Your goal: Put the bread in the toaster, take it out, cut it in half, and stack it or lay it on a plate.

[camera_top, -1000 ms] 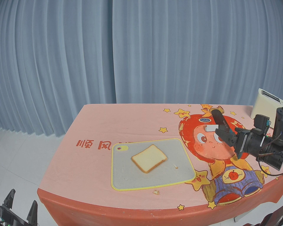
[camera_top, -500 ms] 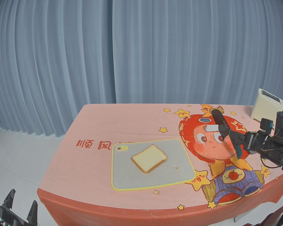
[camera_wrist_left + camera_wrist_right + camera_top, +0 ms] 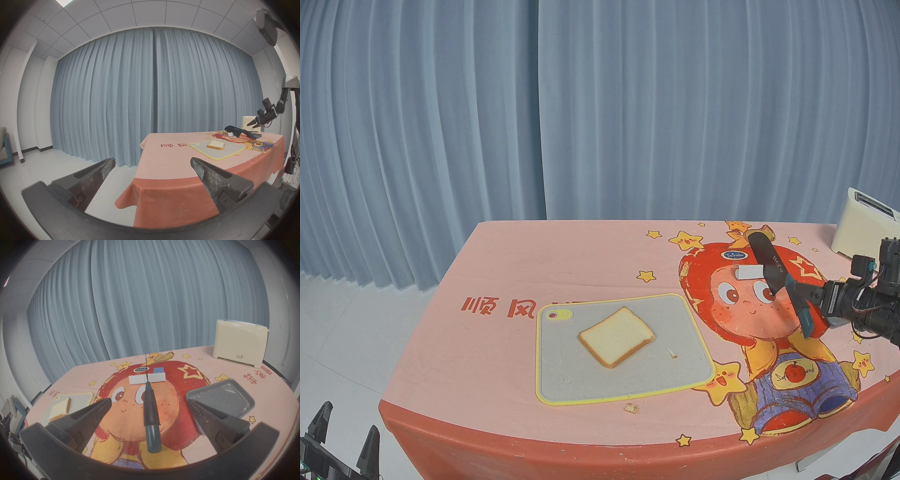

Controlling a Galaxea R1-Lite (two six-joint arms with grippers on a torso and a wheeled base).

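Note:
A slice of bread (image 3: 616, 336) lies flat on the grey, yellow-rimmed cutting board (image 3: 569, 375). A knife (image 3: 773, 265) with a black blade and teal handle lies on the tablecloth, its blade propped on a small white block (image 3: 747, 272). My right gripper (image 3: 807, 300) hovers open just behind the handle; in the right wrist view the knife (image 3: 151, 415) lies between its spread fingers (image 3: 90, 415). The cream toaster (image 3: 864, 224) stands at the far right. My left gripper (image 3: 153, 178) hangs open, low, well off the table's left front corner.
A grey square plate (image 3: 220, 397) sits next to the knife, toward the toaster (image 3: 240, 343). Crumbs lie on the board (image 3: 672, 354) and near the table's front edge (image 3: 630, 408). Blue curtains close off the back.
My right gripper has drawn back to the right, uncovering the knife's teal handle. The knife, bread and left arm have not moved.

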